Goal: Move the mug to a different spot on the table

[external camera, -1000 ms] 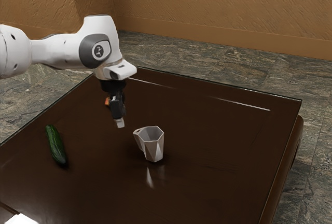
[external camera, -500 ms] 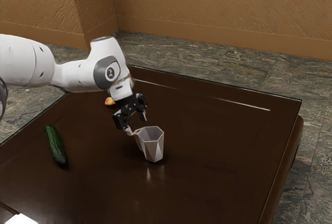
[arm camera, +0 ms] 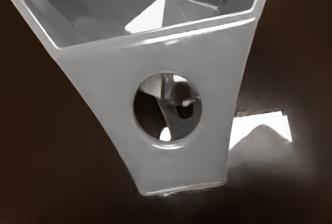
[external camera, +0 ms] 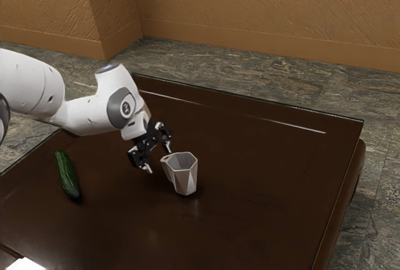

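Cucumber (external camera: 67,173): lies flat near the table's left edge in the exterior view, well apart from the mug.
Mug (external camera: 181,171): upright, pale grey, faceted, about mid-table, open top.
Handle (arm camera: 171,130): close under my wrist camera, a flat slab with one round hole (the rim sits just above it).
Gripper (external camera: 157,160): jaws apart, low over the table, right at the mug's side toward the exterior view's left; I cannot tell whether it touches.
Table (external camera: 281,157): dark, glossy brown.
Floor (external camera: 262,73): grey stone beyond the table.
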